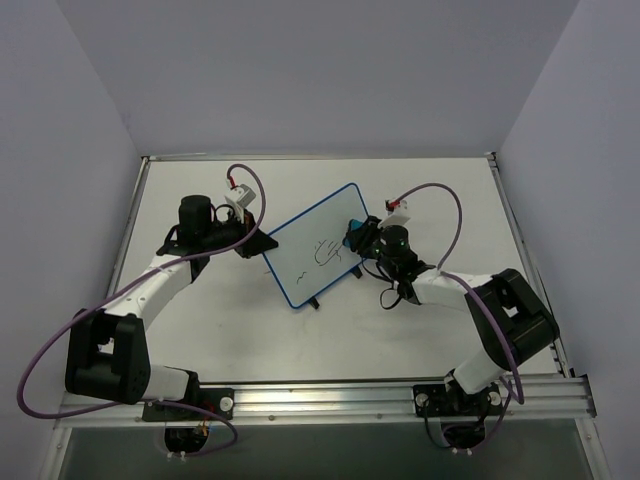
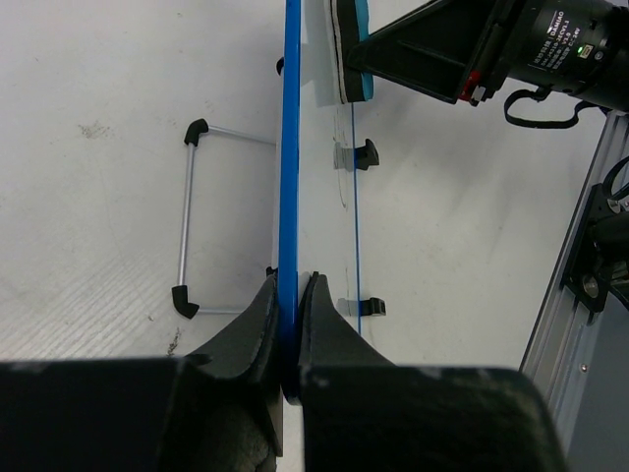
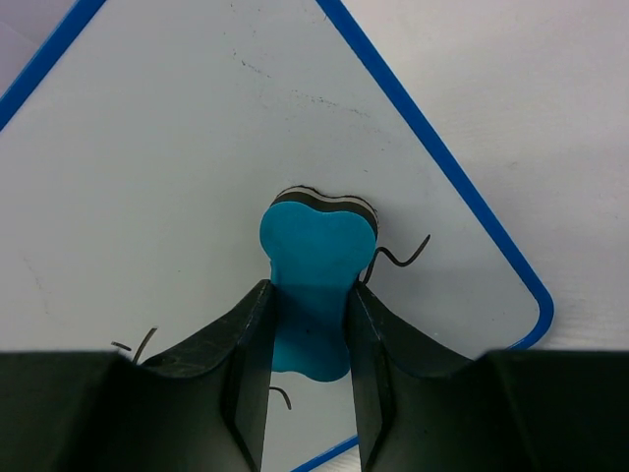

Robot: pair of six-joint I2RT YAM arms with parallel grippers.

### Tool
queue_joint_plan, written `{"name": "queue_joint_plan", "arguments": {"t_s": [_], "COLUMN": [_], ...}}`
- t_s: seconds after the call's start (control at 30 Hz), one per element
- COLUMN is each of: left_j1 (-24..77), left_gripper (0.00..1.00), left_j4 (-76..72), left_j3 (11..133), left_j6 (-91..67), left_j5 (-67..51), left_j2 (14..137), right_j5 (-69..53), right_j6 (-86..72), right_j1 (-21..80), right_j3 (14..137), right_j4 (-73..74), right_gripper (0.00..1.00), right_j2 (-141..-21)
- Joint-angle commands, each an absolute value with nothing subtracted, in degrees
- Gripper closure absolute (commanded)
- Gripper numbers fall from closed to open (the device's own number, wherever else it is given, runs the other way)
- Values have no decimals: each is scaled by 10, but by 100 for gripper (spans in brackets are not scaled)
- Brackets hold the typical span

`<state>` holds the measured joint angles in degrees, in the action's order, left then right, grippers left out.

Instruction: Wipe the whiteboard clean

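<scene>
The whiteboard (image 1: 300, 262), marked with black scribbles (image 1: 326, 252), sits diagonally mid-tabletop (image 1: 450, 200). The left end effector (image 2: 290, 295) is clenched on its blue frame edge. The right end effector (image 3: 310, 315) grasps a blue eraser (image 3: 316, 246) pressed against the white surface.

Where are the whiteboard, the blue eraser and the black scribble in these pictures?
whiteboard (image 1: 300, 245), top view, bare white part of its face.
blue eraser (image 3: 316, 246), right wrist view, middle of its blue back.
black scribble (image 1: 328, 252), top view, centre of the lines.
</scene>
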<state>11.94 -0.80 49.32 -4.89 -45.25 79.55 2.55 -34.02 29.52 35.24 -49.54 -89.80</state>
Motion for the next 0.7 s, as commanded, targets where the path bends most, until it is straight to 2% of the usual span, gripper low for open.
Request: {"name": "queue_joint_plan", "arguments": {"t_s": [0.0, 0.27, 0.4, 0.67], "left_j1": [127, 129, 132, 132], "left_gripper": [98, 98, 98, 98], "left_j4": [-3, -3, -1, -2], "left_j3": [477, 478, 477, 475], "left_j6": [108, 110, 110, 111], "left_j5": [-369, -370, -367, -365], "left_j2": [799, 802, 800, 795], "right_j5": [-13, 86, 141, 208], "right_j6": [-318, -301, -299, -385], "right_j1": [313, 498, 539, 475], "right_j3": [348, 399, 418, 362], "right_j4": [-447, -498, -493, -479], "right_gripper": [100, 100, 100, 100], "right_j2": [-899, -935, -952, -943]}}
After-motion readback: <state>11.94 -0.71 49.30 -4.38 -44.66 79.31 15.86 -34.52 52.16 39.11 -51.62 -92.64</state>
